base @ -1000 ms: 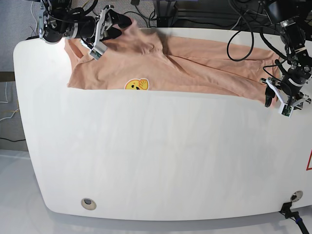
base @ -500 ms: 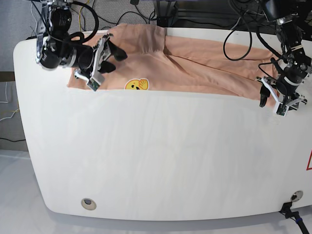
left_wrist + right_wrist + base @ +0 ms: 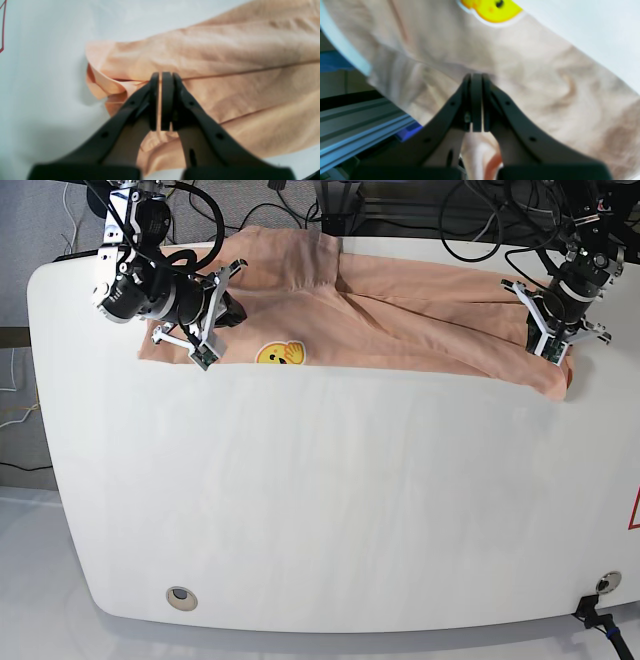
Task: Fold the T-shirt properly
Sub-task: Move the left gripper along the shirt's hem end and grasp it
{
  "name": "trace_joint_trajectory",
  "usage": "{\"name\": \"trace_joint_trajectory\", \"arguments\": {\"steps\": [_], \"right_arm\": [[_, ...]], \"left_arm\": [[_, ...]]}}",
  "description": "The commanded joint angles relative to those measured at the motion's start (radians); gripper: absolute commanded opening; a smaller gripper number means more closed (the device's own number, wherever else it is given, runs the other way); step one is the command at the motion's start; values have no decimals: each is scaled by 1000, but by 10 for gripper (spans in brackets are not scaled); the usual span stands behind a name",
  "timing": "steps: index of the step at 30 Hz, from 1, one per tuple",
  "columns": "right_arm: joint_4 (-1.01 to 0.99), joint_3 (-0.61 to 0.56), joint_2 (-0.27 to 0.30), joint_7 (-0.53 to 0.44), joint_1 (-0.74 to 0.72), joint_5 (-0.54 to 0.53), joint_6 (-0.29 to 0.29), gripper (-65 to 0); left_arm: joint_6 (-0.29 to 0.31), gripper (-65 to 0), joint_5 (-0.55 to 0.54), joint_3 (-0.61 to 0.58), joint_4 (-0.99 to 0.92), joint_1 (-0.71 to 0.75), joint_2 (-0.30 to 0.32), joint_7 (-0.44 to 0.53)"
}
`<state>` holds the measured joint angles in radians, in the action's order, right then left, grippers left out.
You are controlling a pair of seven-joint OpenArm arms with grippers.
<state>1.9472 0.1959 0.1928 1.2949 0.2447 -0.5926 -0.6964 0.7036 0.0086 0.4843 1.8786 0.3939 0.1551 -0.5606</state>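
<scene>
The peach T-shirt (image 3: pixel 400 320) lies stretched along the far edge of the white table, its yellow smiley print (image 3: pixel 281 354) facing up. My right gripper (image 3: pixel 226 312) is at the shirt's left end, just left of the smiley (image 3: pixel 492 10). In the right wrist view that gripper (image 3: pixel 476 75) is shut with its tips above the fabric (image 3: pixel 532 75). My left gripper (image 3: pixel 552 345) is at the shirt's right end. In the left wrist view it (image 3: pixel 162 75) is shut above the shirt, with no cloth between the pads.
The white table (image 3: pixel 330 500) runs wide towards the front, with a round hole (image 3: pixel 181 597) near its front left corner. Black cables (image 3: pixel 300 210) and a metal frame (image 3: pixel 357 120) sit behind the far edge. A red mark (image 3: pixel 634 510) is at the right edge.
Both grippers have gone from open to shut. The left arm moved from beside the shirt's right end to above it. The right arm shifted towards the front and came down over the cloth near the smiley.
</scene>
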Motion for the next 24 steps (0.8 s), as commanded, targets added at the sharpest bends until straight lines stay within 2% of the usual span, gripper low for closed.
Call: {"name": "trace_joint_trajectory", "arguments": {"steps": [1,7,12,14,15,17,19,20,24], "right_arm": [[14,4,-2,-13,-8,12,-2,-650],[13,4,1,-16,12,43,-2,-650],[13,3,1,-16,15,43,-2,-650],[13,3,0,-16,15,43,-2,-650],[13,3,0,-16,17,43,-2,-650],[13,3,1,-16,17,43,-2,-650],[13,3,0,-16,17,43,-2,-650],[13,3,0,-16,17,43,-2,-650],[-32,3,0,-16,11,39,-2,-650]], "left_arm": [[-5,-650,-3,4,16,9,2,14],[-5,-650,-3,4,19,1,5,15],[-5,-650,0,61,11,-129,8,6],[-5,-650,0,77,0,-181,30,-39],[-5,-605,0,90,-4,-207,42,-60],[-5,-435,0,132,-29,-250,45,-80],[-5,-335,-2,176,-73,-281,44,-82],[-5,-315,-2,185,-104,-300,44,-85],[-5,-311,-6,193,-244,-370,50,-152]]}}
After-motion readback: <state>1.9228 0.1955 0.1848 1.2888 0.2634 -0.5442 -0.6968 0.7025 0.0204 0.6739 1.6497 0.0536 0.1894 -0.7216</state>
